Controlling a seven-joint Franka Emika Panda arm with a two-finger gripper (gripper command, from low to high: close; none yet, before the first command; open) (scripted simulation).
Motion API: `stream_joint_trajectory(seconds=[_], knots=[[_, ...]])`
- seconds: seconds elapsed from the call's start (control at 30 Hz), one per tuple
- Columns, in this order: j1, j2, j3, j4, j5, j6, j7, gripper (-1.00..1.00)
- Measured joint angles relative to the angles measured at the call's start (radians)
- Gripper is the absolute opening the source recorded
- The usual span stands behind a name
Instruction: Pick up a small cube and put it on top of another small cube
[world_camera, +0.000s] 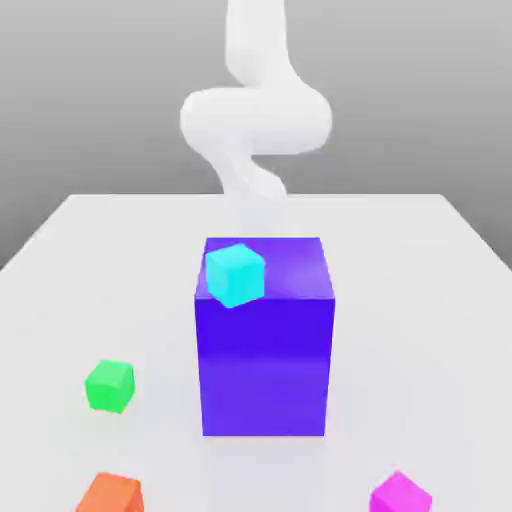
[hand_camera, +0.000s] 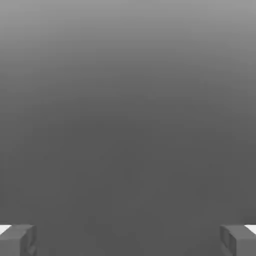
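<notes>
End effector (hand_camera: 128, 240) wide; ext. cubes.

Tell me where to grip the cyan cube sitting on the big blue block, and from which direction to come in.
Come straight down from above with the open gripper and close on two opposite vertical faces of the cyan cube. It sits raised on the blue block near the top's corner, turned slightly, so probably rotate the fingers to match its faces.

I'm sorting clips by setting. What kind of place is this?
Most likely a simulated tabletop test scene, not a real room: a plain white table against a blank grey backdrop, flat-coloured cubes such as the cyan cube on a big purple block, and a smooth white arm.
</notes>
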Motion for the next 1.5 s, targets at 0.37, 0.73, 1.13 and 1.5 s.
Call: stream_joint_trajectory(seconds=[0.37,0.73,1.13,1.5], knots=[[0.082,0.405,0.023,0.004,0.006,0.122,-0.141,0.0],[0.151,0.804,0.066,0.007,-0.017,0.243,-0.259,0.0],[0.206,1.227,0.064,0.044,-0.091,0.444,-0.296,-1.0],[0.192,1.104,0.083,0.017,-0.073,0.348,-0.31,-1.0]])
